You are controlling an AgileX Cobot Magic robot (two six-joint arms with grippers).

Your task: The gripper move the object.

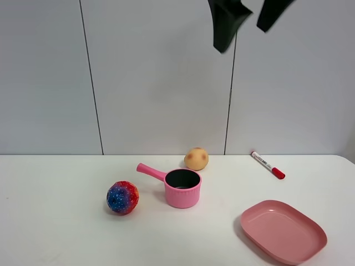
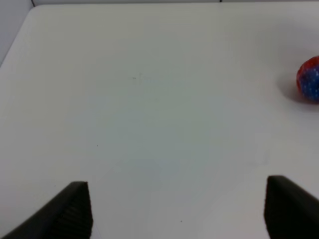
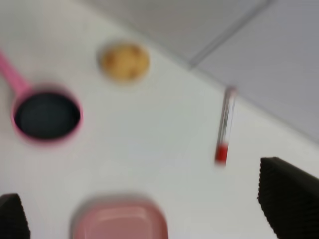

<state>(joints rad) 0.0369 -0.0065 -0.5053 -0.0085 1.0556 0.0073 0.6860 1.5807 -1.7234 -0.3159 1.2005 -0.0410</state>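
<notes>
Right gripper (image 1: 242, 37): way up at the top edge of the exterior view, right of centre, hanging well above the table (image 1: 55, 227) and touching nothing.
Right jaws: spread wide, black fingers (image 3: 289, 199) far apart at the two sides of the wrist view, gripping nothing. Blurred picture there, yet plain enough.
Left gripper (image 2: 179, 214): out of the exterior view; in its own wrist view, poised over bare white tabletop.
Left jaws: also wide open, holding nothing, only table between the ribbed pads (image 2: 75, 211).
Saucepan (image 1: 183, 188): the one to watch, sitting upright near the middle of the table, dark inside facing up, with pink handle aimed back and to the left in the exterior view. Free of both grippers. Seen from above in the right wrist view (image 3: 47, 115).
Ball (image 1: 122, 197): red and blue, speckled, left of the saucepan, near but apart. Caught at the edge of the left wrist view too (image 2: 310, 79).
Yellowish lump (image 1: 196, 158): brown-blotched, just behind the saucepan on the wall side, apart from it in the right wrist view.
Marker (image 1: 267, 164): lying flat at the back right by the wall (image 1: 161, 77), red cap toward the front.
Plate (image 1: 283, 231): flat pink oval, front right, well apart from the saucepan.
</notes>
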